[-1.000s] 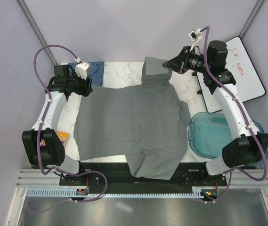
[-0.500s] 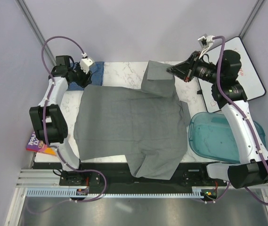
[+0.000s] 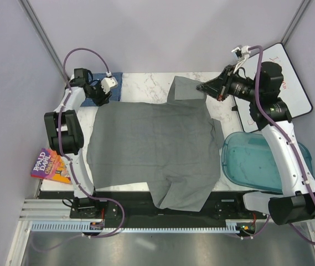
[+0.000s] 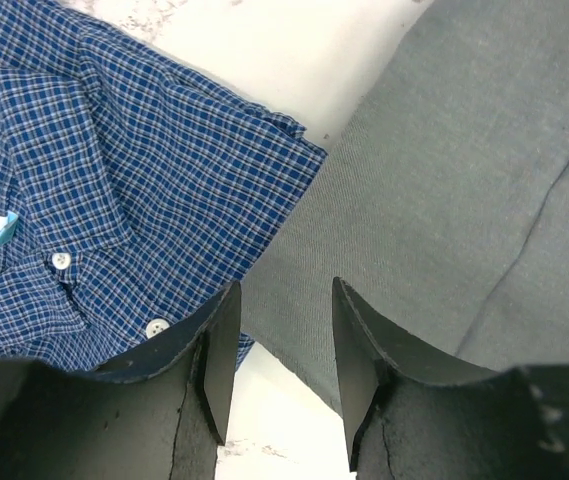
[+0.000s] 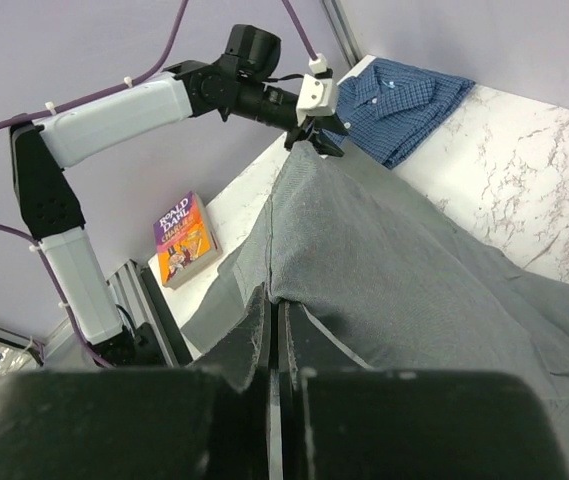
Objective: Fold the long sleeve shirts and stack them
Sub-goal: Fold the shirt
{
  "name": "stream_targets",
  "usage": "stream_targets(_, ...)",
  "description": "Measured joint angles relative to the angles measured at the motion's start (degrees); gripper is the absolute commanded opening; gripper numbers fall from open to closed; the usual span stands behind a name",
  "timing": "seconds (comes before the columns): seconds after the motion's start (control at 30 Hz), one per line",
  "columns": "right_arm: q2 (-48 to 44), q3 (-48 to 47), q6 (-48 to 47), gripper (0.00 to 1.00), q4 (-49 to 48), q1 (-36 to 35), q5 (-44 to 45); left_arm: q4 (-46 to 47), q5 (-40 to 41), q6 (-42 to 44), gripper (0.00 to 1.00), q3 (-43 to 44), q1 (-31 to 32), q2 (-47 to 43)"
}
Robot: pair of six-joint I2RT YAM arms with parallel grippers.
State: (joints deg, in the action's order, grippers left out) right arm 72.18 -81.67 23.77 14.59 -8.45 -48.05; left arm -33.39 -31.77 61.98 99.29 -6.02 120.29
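Observation:
A plain grey long sleeve shirt (image 3: pixel 151 149) lies spread over the table, its hem hanging off the near edge. My right gripper (image 3: pixel 202 88) is shut on its far right corner (image 5: pixel 364 240) and holds that corner lifted off the table. The blue checked shirt (image 3: pixel 115 83) lies folded at the far left corner, collar and buttons showing (image 4: pixel 94 170). My left gripper (image 3: pixel 104 95) hovers at the grey shirt's far left edge, beside the blue shirt. Its jaws stand apart, with the grey cloth's edge (image 4: pixel 294 300) lying below the gap.
A colourful paperback book (image 3: pixel 50 165) lies on the table's left side. A teal tub (image 3: pixel 257 158) stands at the right edge, with a whiteboard (image 3: pixel 287 88) behind it. Bare marble (image 3: pixel 146 83) shows at the back between the two shirts.
My left arm has stretched back to the far left corner, uncovering the book, and its jaws have narrowed. My right gripper has shifted the lifted grey corner slightly.

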Motion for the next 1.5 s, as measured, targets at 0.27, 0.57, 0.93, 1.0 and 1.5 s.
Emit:
stream_targets(0.27, -3.9, 0.8, -0.7, 0.0, 1.2, 0.0, -0.9, -0.8, 1.3, 3.2, 0.45, 2.4, 0.0, 2.7)
stream_targets(0.57, -4.3, 1.1, -2.5, 0.0, 4.8, 0.0, -1.6, -1.8, 1.9, 5.3, 0.45, 2.4, 0.0, 4.5)
stream_targets(0.93, -6.1, 1.4, -4.1, 0.0, 7.3, 0.0, -2.7, -2.9, 2.2, 7.2, 0.47, 2.5, 0.0, 4.8)
stream_targets(1.0, -6.2, 1.4, -4.3, 0.0, 7.4, 0.0, -2.8, -3.1, 2.3, 7.3, 0.47, 2.6, 0.0, 4.9)
stream_targets(1.5, -8.9, 1.4, -6.4, 0.0, 10.5, 0.0, -3.7, -3.6, 2.9, 8.4, 0.45, 3.2, 0.2, 5.4)
